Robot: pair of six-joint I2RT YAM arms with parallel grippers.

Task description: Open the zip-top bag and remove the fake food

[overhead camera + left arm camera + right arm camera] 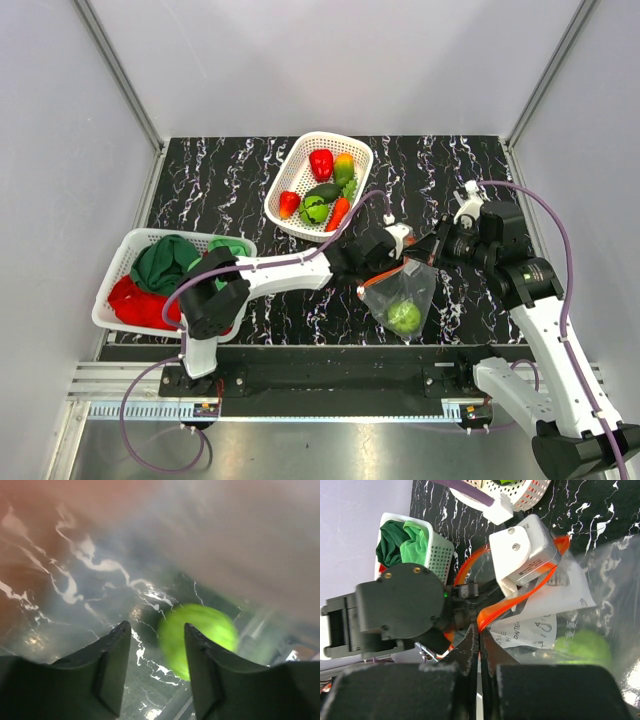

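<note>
- The left pincer (156,640) is released, its two dark fingers spread apart and pushed in through the mouth of the clear, crinkly plastic zip-top bag (396,290).
- The last fake food in there is a glossy green round plastic piece (200,632). It lies just ahead of the left pincer's fingertips, deeper in the bag and off-centre toward one finger. It is not yet between the pads.
- The right pincer (480,645) is clenched on the red-orange zip strip (520,602), pinching one lip and holding the mouth wide.
- The bag's long axis runs from that pinched lip away past the left pincer, with the green piece down at the closed end.
- The left arm is stretched low across the black marbled desk (220,180), wrist angled into the opening, and it is clearly the nearer one for the grab.
- My call is a short push forward, a small shift sideways, then close.
- Behind the left pincer stands the white mesh basket (288,178), which holds peppers.
</note>
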